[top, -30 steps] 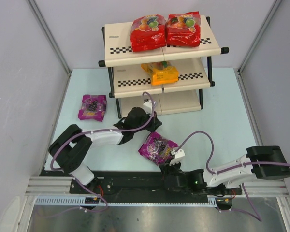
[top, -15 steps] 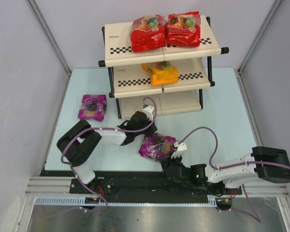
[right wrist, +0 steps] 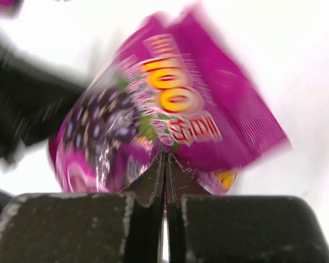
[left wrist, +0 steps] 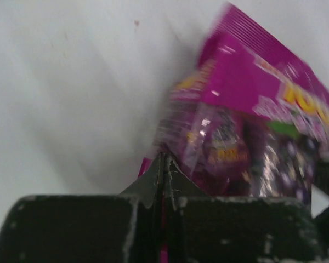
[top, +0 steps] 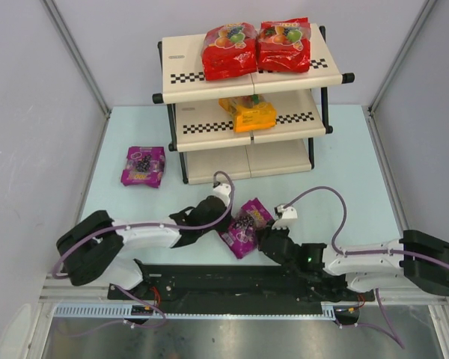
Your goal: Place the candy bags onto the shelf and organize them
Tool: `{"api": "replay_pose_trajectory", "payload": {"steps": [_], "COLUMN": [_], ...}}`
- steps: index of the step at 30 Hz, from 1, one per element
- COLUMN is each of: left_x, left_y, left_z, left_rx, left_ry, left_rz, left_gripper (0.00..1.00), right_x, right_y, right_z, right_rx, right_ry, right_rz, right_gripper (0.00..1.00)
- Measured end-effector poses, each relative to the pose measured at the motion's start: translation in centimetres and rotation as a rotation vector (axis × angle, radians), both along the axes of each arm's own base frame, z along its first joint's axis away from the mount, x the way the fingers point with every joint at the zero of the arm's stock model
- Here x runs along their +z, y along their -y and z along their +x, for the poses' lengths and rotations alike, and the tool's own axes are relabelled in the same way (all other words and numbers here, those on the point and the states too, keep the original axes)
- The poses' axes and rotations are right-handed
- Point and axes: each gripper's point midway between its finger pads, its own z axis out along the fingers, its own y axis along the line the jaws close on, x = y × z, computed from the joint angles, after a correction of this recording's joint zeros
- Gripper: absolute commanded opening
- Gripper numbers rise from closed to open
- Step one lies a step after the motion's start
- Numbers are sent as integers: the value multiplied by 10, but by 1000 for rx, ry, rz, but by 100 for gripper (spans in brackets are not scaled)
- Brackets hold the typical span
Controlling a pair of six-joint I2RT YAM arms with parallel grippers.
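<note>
Near the front edge of the counter (top: 344,172), my left jaws and right jaws both pinch the same purple candy bag (top: 244,223), one from 9 o'clock, the other from 4 o'clock. Each wrist view shows them pressed together on the pouch's edge.

A second ago the bag lay flat and my left jaws hovered by the foot of the shelf (top: 181,66). Now the pouch is tipped up and turned narrow between the two. My left elbow has swung down toward 7 o'clock, and my right wrist has pushed forward.

The second purple bag (top: 143,165) has not moved, lying flat at 10 o'clock of the held one, just left of the shelf's leg. Two red bags (top: 230,51) sit side by side on the top tier, the orange bag (top: 247,112) on the middle tier.

The held bag hangs just inside the counter's near edge at 6 o'clock. Open counter runs from it toward the shelf at 12 and widely out to 2 o'clock.
</note>
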Motion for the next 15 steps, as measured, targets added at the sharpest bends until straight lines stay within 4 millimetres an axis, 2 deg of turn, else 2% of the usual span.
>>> {"api": "replay_pose_trajectory", "payload": {"steps": [5, 9, 11, 12, 14, 15], "left_x": [-1, -9, -12, -11, -7, -2], "left_y": [-3, -4, -6, -8, -11, -14], "left_z": [-42, -84, -100, -106, -111, -112], "left_rx": [-15, -60, -66, -59, -36, -15], "left_ry": [-50, -119, -149, -160, -162, -156], "left_rz": [-19, -39, -38, -39, -58, -78], "left_gripper": [0, 0, 4, 9, 33, 46], "right_x": [6, 11, 13, 13, 17, 20], "right_y": [17, 25, 27, 27, 27, 28], "right_z": [30, 52, 57, 57, 56, 54], "right_rx": [-58, -68, -63, -55, -42, -40], "right_ry": [22, 40, 48, 51, 56, 60], "right_rz": [-22, -27, -35, -40, -42, -34], "right_gripper": [0, 0, 0, 5, 21, 41]}}
